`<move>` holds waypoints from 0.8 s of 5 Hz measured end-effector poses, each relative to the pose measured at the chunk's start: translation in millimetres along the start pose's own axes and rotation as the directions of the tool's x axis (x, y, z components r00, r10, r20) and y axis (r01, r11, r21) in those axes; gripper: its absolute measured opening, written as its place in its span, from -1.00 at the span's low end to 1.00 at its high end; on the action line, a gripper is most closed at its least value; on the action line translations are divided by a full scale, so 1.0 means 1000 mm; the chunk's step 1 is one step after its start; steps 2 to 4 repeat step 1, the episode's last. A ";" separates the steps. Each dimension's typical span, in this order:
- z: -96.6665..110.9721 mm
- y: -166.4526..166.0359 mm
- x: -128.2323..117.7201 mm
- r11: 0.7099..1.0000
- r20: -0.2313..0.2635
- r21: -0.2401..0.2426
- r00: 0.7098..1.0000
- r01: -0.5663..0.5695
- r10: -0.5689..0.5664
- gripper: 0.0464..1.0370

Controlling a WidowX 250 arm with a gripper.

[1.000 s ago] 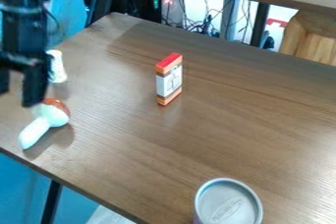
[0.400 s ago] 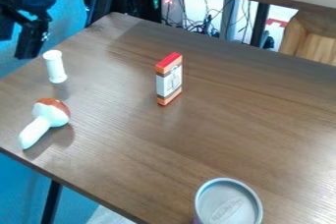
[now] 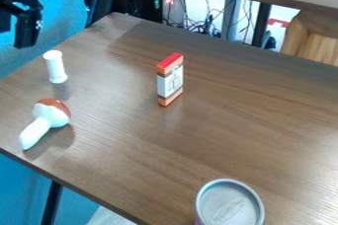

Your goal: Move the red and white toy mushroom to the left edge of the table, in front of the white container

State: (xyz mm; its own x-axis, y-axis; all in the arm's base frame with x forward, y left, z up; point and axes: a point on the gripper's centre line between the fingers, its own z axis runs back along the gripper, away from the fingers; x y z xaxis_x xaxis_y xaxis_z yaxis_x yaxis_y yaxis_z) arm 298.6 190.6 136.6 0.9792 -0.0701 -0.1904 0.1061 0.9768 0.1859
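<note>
Gripper [image 3: 15, 37] shifted up in view, jaws spread. Tube [image 3: 56, 67] stood nearest jaws, mushroom [image 3: 54, 115] beyond, box [image 3: 170, 82] farther off.

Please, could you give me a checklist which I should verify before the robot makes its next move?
1. Gripper open: ok, its fingers stand apart.
2. Gripper free of any load: ok, nothing is between the fingers.
3. White cylinder upright: ok, it stands near the table's left edge.
4. Toy mushroom upright: not ok, it lies on its side.
5. Orange-and-white box upright: ok, it stands on its narrow end.
6. Can full or empty: cannot tell, its contents are hidden.
</note>
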 end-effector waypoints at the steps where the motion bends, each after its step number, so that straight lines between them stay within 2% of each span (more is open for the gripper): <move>1: -0.007 0.004 0.016 0.999 0.074 -0.035 0.997 -0.009 0.012 0.93; 4: -0.007 0.004 0.016 0.999 0.074 -0.035 0.997 -0.009 0.012 0.93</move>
